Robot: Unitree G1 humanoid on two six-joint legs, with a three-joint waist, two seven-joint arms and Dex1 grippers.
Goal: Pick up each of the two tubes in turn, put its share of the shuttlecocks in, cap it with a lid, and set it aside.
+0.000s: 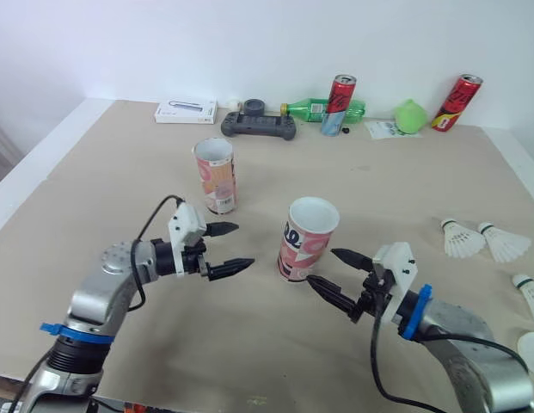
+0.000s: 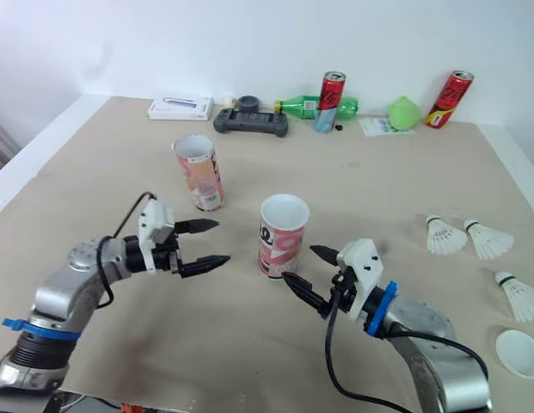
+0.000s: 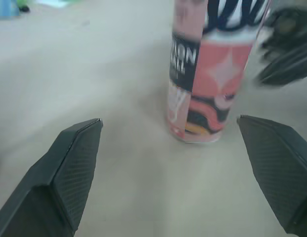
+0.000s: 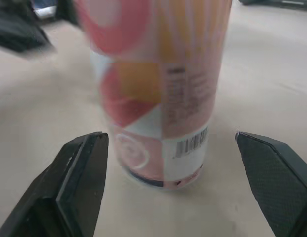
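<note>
Step, judged: grasp near tube (image 1: 305,241) | right gripper (image 1: 322,266) spread, tube upright just ahead of its tips, untouched | left gripper (image 1: 244,245) spread, facing same tube | tip: straddle mid-body, close gently, keep it upright

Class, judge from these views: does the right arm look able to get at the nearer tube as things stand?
Probably yes. The right gripper sits just beside the nearer tube, jaws open wider than it, with nothing between them.
</note>
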